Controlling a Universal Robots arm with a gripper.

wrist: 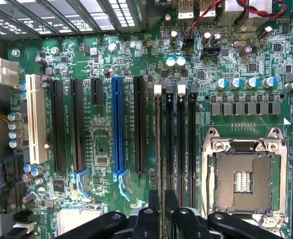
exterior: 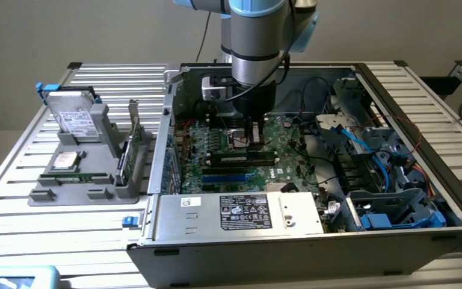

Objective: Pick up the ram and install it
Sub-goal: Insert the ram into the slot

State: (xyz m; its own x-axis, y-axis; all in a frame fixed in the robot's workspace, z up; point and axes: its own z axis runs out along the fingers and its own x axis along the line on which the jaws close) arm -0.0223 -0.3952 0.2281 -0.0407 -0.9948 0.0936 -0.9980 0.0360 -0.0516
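My gripper (exterior: 255,137) hangs low over the motherboard (exterior: 215,141) inside the open computer case (exterior: 215,223). In the wrist view the ram (wrist: 159,144) shows edge-on as a thin line standing in the memory slot beside the white latch (wrist: 157,89). The gripper (wrist: 162,206) straddles the near end of that slot. Its black fingers (wrist: 153,204) stand a little apart on either side of the ram's edge, so it is open. Three more black memory slots (wrist: 180,144) lie beside it, next to the bare processor socket (wrist: 243,174).
A grey fixture (exterior: 70,192) at the exterior view's left holds a hard drive (exterior: 74,117), a silver processor chip (exterior: 65,159), a narrow green strip (exterior: 74,179) and an upright expansion card (exterior: 135,141). Cables and drive cages (exterior: 375,162) crowd the case's right side.
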